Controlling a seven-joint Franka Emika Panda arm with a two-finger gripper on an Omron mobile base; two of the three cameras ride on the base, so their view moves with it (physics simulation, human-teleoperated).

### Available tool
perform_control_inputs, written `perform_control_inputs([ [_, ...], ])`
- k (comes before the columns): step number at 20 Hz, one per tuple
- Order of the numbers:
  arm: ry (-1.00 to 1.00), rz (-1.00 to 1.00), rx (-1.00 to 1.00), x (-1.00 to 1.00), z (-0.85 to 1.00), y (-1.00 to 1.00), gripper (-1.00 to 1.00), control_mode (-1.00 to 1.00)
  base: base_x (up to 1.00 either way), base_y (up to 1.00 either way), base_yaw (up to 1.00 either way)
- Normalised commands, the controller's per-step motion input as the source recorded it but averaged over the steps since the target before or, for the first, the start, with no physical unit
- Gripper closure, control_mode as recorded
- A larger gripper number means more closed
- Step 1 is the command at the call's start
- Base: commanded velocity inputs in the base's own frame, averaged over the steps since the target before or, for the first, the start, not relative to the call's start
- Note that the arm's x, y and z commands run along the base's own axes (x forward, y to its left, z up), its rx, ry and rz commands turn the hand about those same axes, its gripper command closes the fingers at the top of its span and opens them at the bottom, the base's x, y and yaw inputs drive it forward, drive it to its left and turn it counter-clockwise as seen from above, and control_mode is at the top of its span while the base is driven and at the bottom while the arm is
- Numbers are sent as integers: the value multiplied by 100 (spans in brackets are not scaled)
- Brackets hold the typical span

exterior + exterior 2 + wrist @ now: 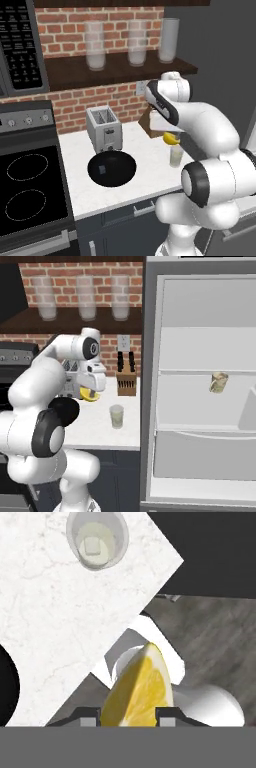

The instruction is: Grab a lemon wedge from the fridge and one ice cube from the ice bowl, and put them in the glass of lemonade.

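My gripper [128,718] is shut on the lemon wedge [137,689], a bright yellow chunk between the two fingertips. The held lemon wedge [171,138] hangs high up by the front edge of the white counter, nearer to me than the glass of lemonade [176,156]. From the right side, the lemon wedge [90,395] sits left of and higher than the glass of lemonade [116,416]. The glass of lemonade [97,539] shows from above with a small pale square shape in the liquid. The ice bowl [112,168] holds an ice cube [102,170]. The fridge [200,406] stands open.
A toaster [104,129] stands behind the bowl, and the stove top [27,190] lies to its left. A knife block [126,378] sits against the brick wall. Inside the fridge, a small jar [218,382] rests on a shelf. Tall frosted glasses [95,45] line the wall shelf.
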Motion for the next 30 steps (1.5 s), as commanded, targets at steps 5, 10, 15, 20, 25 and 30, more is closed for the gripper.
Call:
perform_control_inputs([
  [5,-33,-13,-20,-26,-11,0,100,-100,0,0,0],
  [10,-24,-5,-14,8,0,0,100,-100,0,0,0],
  [15,-8,0,-2,8,0,-9,100,-100,0,0,0],
  [20,2,1,0,0,0,-23,100,-100,0,0,0],
  [25,1,8,0,21,0,-37,100,-100,0,0,0],
  [30,0,15,0,52,-7,-26,100,-100,0,0,0],
])
